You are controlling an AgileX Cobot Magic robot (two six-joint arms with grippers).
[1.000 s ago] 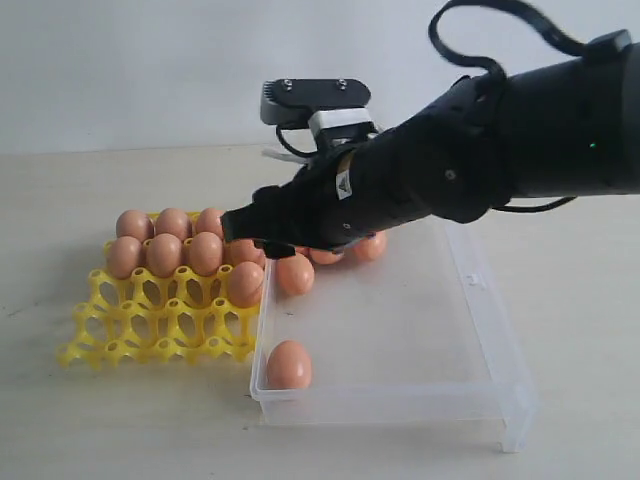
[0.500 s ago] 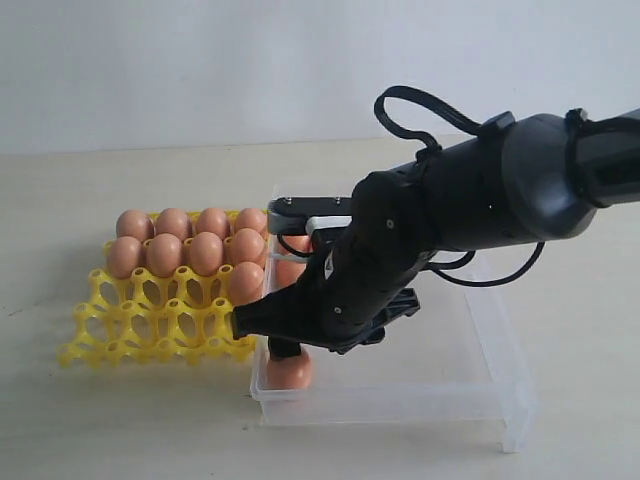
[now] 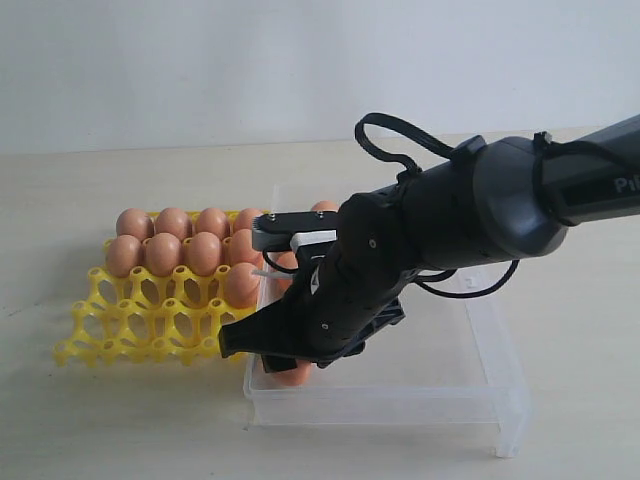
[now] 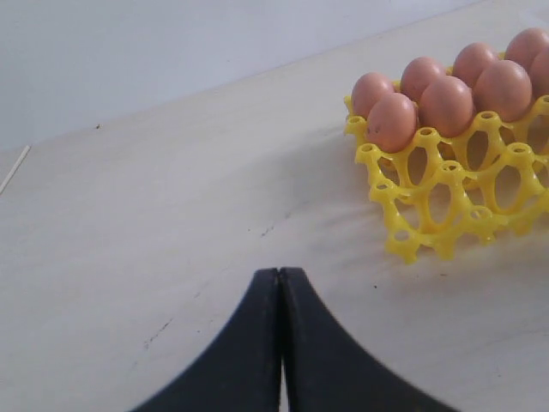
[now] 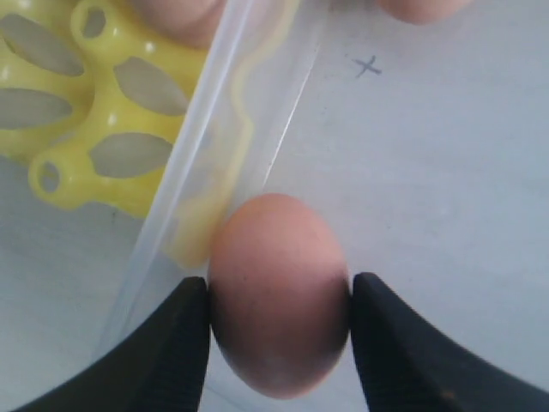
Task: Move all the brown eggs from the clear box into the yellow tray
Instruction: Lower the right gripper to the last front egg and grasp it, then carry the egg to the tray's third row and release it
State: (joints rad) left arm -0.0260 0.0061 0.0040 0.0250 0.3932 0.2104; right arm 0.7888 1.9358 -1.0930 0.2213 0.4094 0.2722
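Right tool [image 5: 281,281] tight around brown egg [image 5: 276,296]

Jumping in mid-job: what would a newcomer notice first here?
The right gripper pinches a brown egg in the clear box's near-left corner, by the wall. Beside the box, the yellow tray holds nine eggs, mostly in its far rows.

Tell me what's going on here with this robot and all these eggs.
The right gripper is down inside the shallow clear plastic box, closed on a brown oval egg that lies by the wall next to the bright yellow plastic lattice tray. Several other eggs sit in the tray's cups. The left gripper is shut, holding nothing, over the table.
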